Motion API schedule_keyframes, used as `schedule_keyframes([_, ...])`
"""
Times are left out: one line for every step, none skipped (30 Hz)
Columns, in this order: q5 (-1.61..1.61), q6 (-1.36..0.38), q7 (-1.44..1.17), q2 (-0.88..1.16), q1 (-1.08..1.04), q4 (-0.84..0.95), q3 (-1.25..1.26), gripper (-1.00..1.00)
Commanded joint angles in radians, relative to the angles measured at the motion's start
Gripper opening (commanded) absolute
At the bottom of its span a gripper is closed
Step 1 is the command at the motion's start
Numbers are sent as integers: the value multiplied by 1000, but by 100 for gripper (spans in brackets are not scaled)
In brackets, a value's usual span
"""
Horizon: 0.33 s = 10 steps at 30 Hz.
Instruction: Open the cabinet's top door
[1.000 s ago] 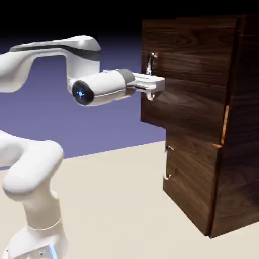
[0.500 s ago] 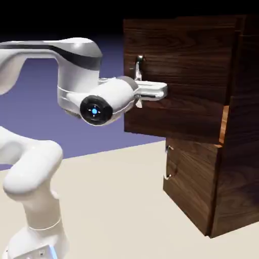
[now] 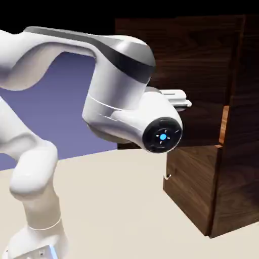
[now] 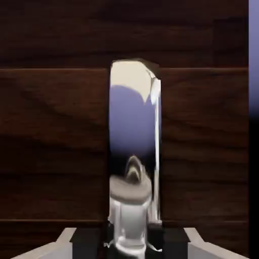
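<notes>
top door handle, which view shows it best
The hand view: the silver handle fills the middle, upright against the top door, with the shut end effector on its lower end. In the exterior view the arm hides the handle; only the door's wood shows.

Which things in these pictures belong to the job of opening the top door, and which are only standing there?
Belong to the job:
- tall dark walnut-grain cabinet
- its upper walnut door panel, swung partly open
- long thin silver handle, gripped by the jaws
- white arm's gripper

Only standing there:
- lower walnut panel with short silver handle
- beige table
</notes>
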Motion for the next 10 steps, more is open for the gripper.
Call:
schedule_keyframes([-6,-42,-15,36,15,34,-24,-100])
schedule_keyframes([-9,-83,-30,73,28,67,-47,-100])
schedule_keyframes([-12,-123,-46,109,40,99,-68,-100])
schedule_keyframes([-13,-162,-62,145,50,131,-88,-100])
schedule_keyframes([-14,-201,-78,181,59,162,-107,-100])
schedule_keyframes([-13,-240,-95,218,64,192,-124,-100])
schedule_keyframes([-12,-277,-113,254,67,222,-138,-100])
schedule_keyframes([-10,-314,-130,289,68,252,-151,-100])
schedule_keyframes([-10,-322,-134,297,69,258,-153,-100])
schedule_keyframes([-10,-322,-134,297,69,258,-153,100])
